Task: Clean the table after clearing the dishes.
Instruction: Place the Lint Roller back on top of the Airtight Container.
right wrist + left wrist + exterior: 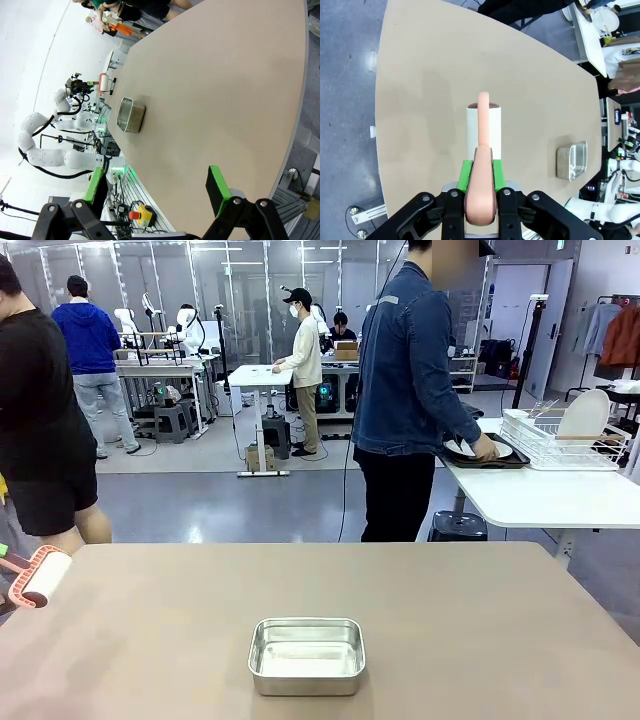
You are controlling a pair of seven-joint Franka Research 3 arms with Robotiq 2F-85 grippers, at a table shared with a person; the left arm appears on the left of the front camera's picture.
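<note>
Left gripper (pixel 481 192) pinches the pink lint roller (pixel 483 150) by its handle above the beige surface (pixel 430 90); right gripper (pixel 155 200) hangs spread and empty. Dishes (pixel 480 452) sit with the person at the white table. Lower the roller flat, press evenly, sweep overlapping strokes, skirting the steel pan (pixel 306 655).

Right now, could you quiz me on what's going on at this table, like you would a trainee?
1. True or false: the left gripper is shut on the pink roller.
2. Where is the steel pan?
A. on the beige table, near the robot's edge
B. on the white table
C. in the person's hands
3. Fill in: the right gripper's jaws are ____.

Key:
1. True; the roller's handle sits between the green pads.
2. A
3. open, with nothing between them.
</note>
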